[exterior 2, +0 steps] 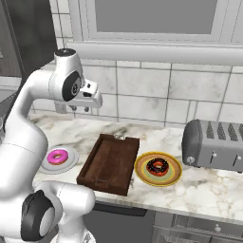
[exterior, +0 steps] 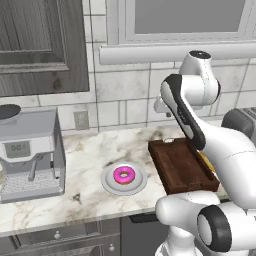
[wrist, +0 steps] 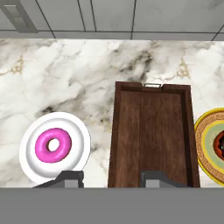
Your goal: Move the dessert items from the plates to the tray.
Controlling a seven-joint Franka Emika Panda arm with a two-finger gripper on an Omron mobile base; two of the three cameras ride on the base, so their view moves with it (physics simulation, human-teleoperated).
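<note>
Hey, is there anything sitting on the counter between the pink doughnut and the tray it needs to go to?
Nothing visible. The pink doughnut sits on its grey plate just left of the tray, with only bare marble between them. The tray's low rim is all it must clear.

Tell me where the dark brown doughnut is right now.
In the right base view the dark brown doughnut sits on the yellow-rimmed plate, between the tray and the toaster.
</note>
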